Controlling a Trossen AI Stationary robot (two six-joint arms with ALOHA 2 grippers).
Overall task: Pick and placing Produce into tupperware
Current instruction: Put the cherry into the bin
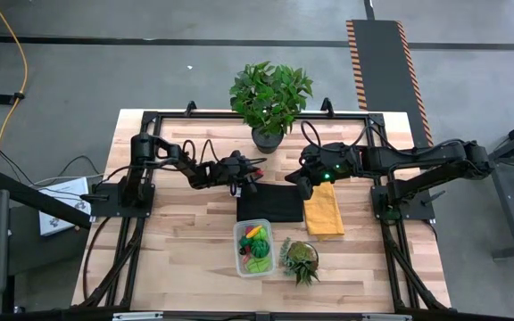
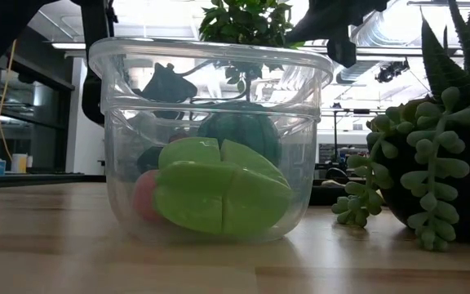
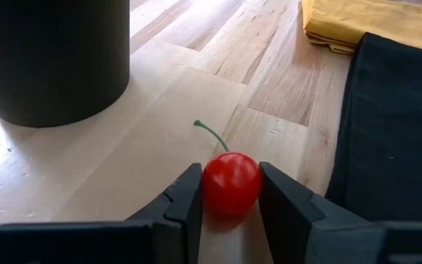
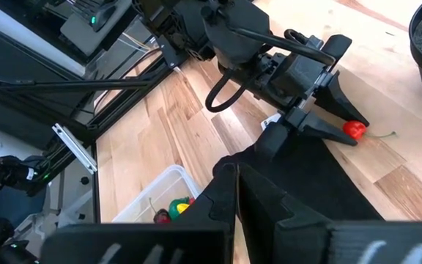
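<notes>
Nearest the table's front edge, the clear tupperware (image 1: pixel 254 251) holds green and red toy produce (image 2: pixel 219 196). Beyond it, past the black cloth (image 1: pixel 269 204), the left gripper (image 3: pixel 228 198) pinches a red cherry (image 3: pixel 231 182) on the wood — the right gripper (image 4: pixel 236 192) hangs closed, empty.

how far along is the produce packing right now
Done: several pieces, green ones among them, already lie in the tupperware. In hand: the left hand has its fingers on either side of a red cherry on the table beside the black cloth. The right hand waits shut above that cloth. Left: lifting the cherry and dropping it in.
</notes>
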